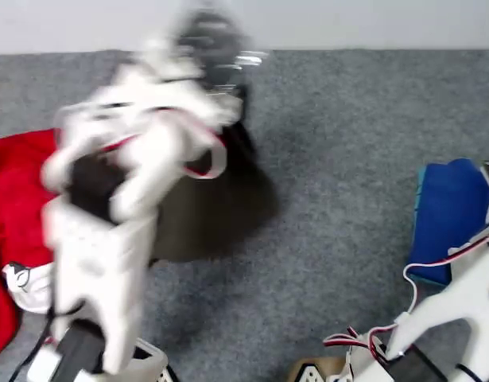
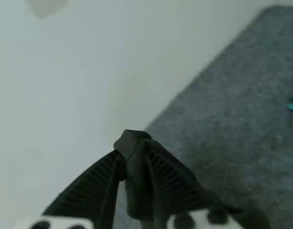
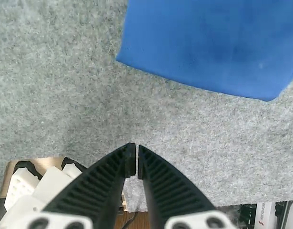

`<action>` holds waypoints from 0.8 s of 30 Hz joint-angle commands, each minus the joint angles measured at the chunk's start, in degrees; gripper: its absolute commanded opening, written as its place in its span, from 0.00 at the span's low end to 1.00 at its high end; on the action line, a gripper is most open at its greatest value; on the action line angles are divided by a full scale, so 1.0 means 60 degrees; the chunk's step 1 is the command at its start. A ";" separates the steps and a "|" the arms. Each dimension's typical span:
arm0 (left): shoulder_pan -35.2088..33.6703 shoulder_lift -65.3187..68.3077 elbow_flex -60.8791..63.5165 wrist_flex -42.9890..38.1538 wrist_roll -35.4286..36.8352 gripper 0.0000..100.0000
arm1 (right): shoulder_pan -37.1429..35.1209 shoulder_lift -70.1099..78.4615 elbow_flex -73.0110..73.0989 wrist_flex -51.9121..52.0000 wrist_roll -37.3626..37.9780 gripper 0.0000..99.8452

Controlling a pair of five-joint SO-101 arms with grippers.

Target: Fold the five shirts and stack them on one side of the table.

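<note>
Right, the left gripper (image 2: 134, 157) is up high near the wall, jaws clenched on a fold of the dark shirt (image 1: 216, 211), with a pinch of cloth poking out past the tips. From above, that shirt hangs off the raised left arm (image 1: 109, 239) over the middle of the grey table (image 1: 347, 143); the blur hides whether its hem touches down. Over at the left edge lies the red shirt (image 1: 17, 191), crumpled. On the far right sits the blue shirt (image 1: 451, 211), folded flat. The right gripper (image 3: 136, 155) hovers over the felt near it, jaws pressed together with nothing between them.
</note>
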 commanded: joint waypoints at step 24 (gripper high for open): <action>-0.0440 0.2828 -0.2366 0.0806 0.2242 0.12 | -0.0886 -0.0418 0.0645 0.0330 -0.0615 0.01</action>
